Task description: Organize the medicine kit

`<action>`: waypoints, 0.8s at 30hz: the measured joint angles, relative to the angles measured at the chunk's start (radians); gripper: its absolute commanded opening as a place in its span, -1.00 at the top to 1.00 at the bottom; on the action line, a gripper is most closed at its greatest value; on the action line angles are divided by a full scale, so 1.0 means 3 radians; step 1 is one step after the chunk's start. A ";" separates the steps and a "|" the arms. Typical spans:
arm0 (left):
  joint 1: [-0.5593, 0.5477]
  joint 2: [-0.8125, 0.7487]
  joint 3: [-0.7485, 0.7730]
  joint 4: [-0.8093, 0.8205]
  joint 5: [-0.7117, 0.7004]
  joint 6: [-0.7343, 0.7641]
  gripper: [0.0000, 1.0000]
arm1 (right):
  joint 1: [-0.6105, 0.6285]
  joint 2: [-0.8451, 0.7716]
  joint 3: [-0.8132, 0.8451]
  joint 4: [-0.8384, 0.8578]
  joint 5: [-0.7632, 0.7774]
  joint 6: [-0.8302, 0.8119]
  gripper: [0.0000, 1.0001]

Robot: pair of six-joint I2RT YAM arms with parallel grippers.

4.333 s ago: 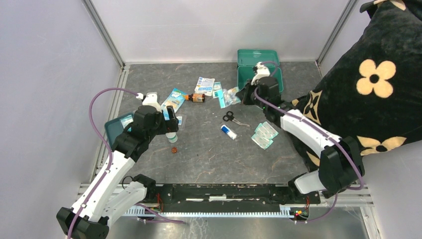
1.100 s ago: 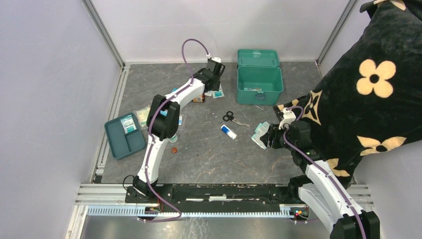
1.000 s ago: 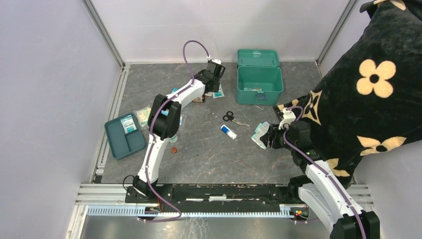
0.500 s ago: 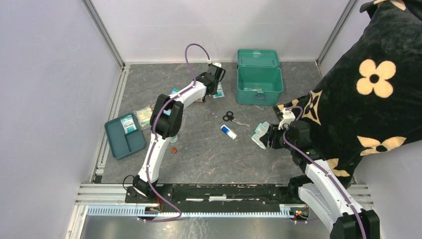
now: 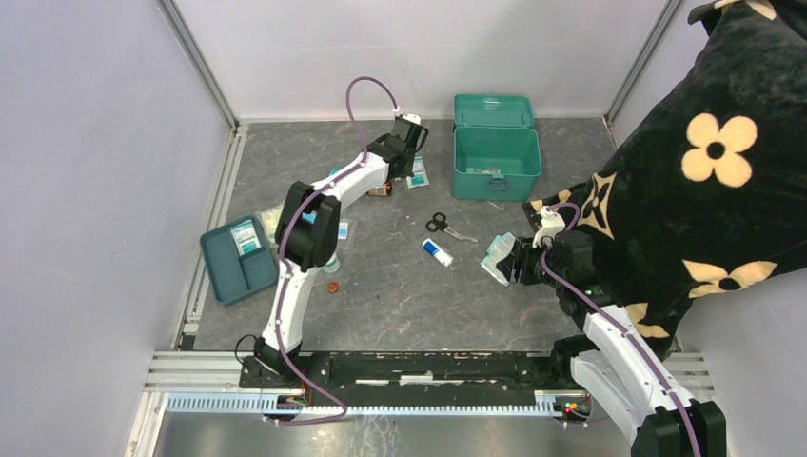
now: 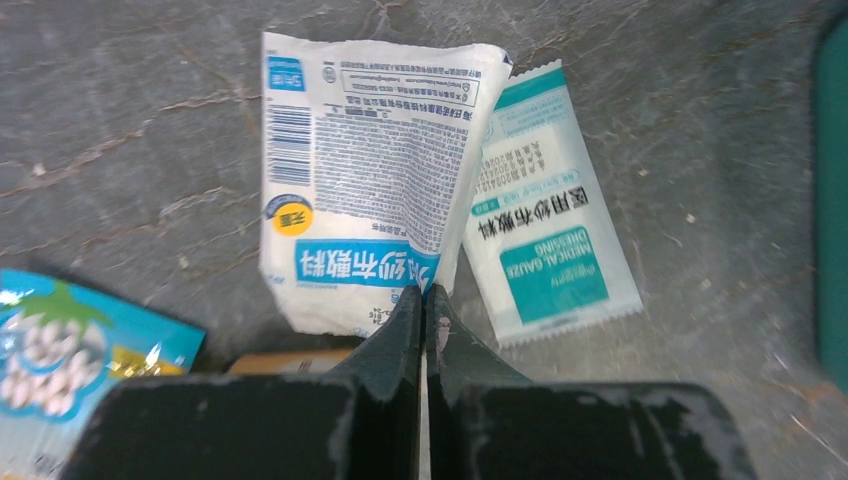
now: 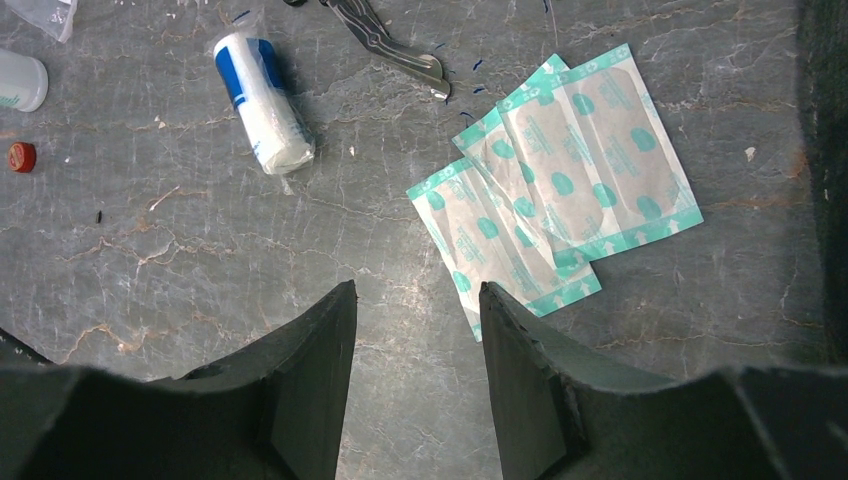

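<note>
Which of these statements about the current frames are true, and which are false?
1. The medicine kit stands with its lid open. True.
2. The right gripper holds the plasters. False: its jaws are open and empty, and the plasters lie on the table just ahead of them.
3. The left gripper has its jaws shut on the edge of the white packet. True.
4. The scissors lie inside the kit. False: they lie on the table, between the kit and the bandage roll.

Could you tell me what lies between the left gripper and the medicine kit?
In the left wrist view, a teal-and-white gauze packet, then bare table.
</note>
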 measured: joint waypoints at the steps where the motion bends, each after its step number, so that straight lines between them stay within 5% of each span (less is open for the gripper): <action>1: -0.0005 -0.0098 -0.0064 0.0004 0.0008 0.0000 0.95 | 0.0000 0.0003 0.0000 0.0001 -0.0001 0.0022 -0.09; 14: -0.0113 -0.1765 -0.1157 0.0268 0.0551 -0.0010 0.95 | -0.0003 0.0370 0.0191 0.0370 -0.0224 0.0659 -0.08; 24: -0.0661 -0.2688 -0.2426 0.0516 0.0867 -0.0182 0.96 | 0.0370 0.0908 0.0533 0.1128 -0.0406 0.1544 -0.24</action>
